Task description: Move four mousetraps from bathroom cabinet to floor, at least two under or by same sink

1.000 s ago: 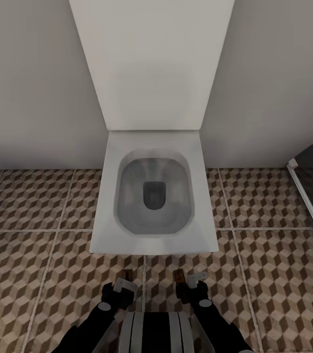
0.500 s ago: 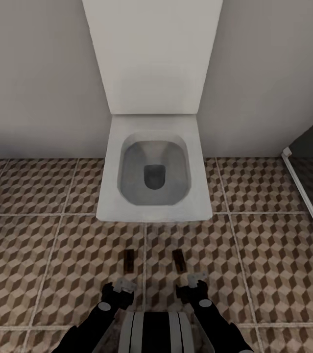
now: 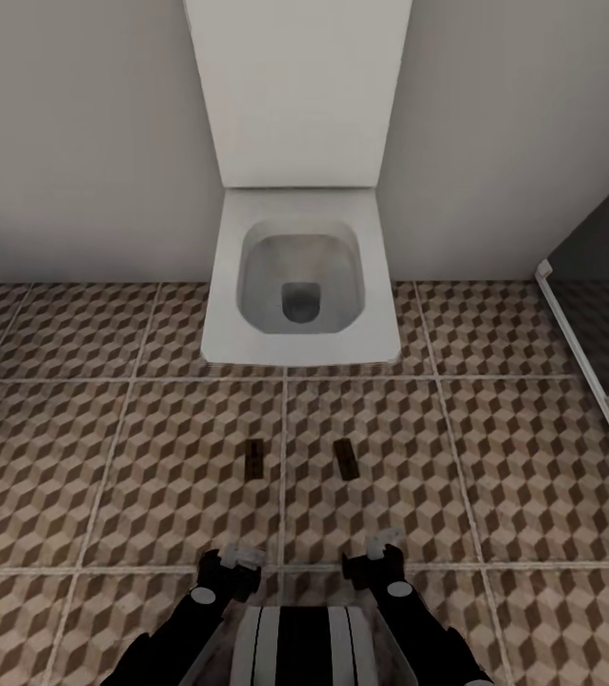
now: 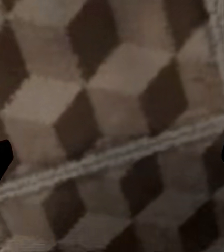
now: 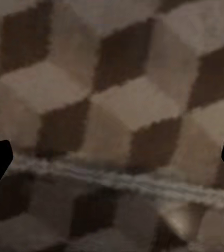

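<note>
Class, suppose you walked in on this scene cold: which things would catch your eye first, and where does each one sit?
First the white square toilet, set against the pale wall at the middle of the head view with its lid raised. Next the bathroom floor, whose brown, beige and white cube pattern covers everything below it. Then two mousetraps, small dark boards lying side by side on the tiles between the toilet and the robot's left gripper and right gripper.

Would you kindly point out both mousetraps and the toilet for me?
Left mousetrap (image 3: 254, 460), head view, middle of its board.
Right mousetrap (image 3: 347, 458), head view, middle of its board.
Toilet (image 3: 380, 286), head view, right rim.
</note>
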`<state>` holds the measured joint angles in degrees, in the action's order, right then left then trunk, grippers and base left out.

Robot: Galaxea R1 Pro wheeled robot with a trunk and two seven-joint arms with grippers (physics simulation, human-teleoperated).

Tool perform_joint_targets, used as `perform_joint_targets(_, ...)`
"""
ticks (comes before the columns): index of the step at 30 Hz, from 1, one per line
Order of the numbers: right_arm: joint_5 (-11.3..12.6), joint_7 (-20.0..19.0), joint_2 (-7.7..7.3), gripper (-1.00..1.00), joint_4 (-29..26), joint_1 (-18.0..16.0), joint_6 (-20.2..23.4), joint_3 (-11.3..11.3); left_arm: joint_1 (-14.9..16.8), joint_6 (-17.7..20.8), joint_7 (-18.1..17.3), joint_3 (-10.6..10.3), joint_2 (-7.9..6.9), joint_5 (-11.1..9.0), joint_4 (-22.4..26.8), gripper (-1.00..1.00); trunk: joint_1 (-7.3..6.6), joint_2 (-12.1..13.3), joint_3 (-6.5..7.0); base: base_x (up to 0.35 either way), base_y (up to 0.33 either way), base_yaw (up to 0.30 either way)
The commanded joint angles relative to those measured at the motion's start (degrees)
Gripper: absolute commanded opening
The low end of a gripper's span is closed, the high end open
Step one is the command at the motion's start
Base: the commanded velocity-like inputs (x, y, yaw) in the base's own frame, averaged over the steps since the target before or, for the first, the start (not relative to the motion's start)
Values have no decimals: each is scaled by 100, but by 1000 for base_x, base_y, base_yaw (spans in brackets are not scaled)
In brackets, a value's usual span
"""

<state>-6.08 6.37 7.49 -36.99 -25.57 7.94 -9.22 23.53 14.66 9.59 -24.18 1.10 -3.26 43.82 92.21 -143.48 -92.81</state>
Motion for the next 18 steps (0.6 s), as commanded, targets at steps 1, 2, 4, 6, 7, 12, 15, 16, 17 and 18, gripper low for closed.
perform_joint_targets(1, -60, 31, -2, 100, -10, 0, 49, -18, 2, 29, 45, -26, -4, -35, 9, 100, -4, -1, -3, -334, 0, 0)
perform_joint_targets(2, -60, 31, -2, 100, -10, 0, 49, -18, 2, 29, 44, -26, -4, -35, 8, 100, -4, -1, -3, -334, 0, 0)
perform_joint_targets(4, -60, 31, -2, 100, -10, 0, 49, -18, 2, 29, 44, -26, -4, -35, 10, 100, -4, -1, -3, -334, 0, 0)
perform_joint_targets(6, -60, 31, -2, 100, -10, 0, 49, -18, 2, 29, 43, -26, -4, -35, 12, 100, -4, -1, -3, -334, 0, 0)
perform_joint_targets(7, -60, 31, -2, 100, -10, 0, 49, -18, 2, 29, 43, -26, -4, -35, 12, 100, -4, -1, -3, -334, 0, 0)
perform_joint_targets(12, -60, 31, -2, 100, -10, 0, 49, -20, 2, 29, 43, -26, -4, -35, 16, 100, -4, -1, -3, -298, 0, 0)
perform_joint_targets(15, -60, 31, -2, 100, -10, 0, 49, -20, 2, 29, 43, -26, -4, -35, 30, 100, -4, -1, -3, -113, 0, 0)
perform_joint_targets(16, -60, 31, -2, 100, -10, 0, 49, -20, 2, 29, 45, -26, -4, -35, 33, 100, -4, -1, -3, -57, 0, 0)
perform_joint_targets(17, -60, 31, -2, 100, -10, 0, 49, -21, 2, 29, 46, -26, -4, -35, 34, 100, -4, -1, -3, -46, 0, 0)
perform_joint_targets(18, -60, 31, -2, 100, -10, 0, 49, -20, 2, 29, 47, -26, -4, -35, 35, 100, -4, -1, -3, -36, 0, 0)
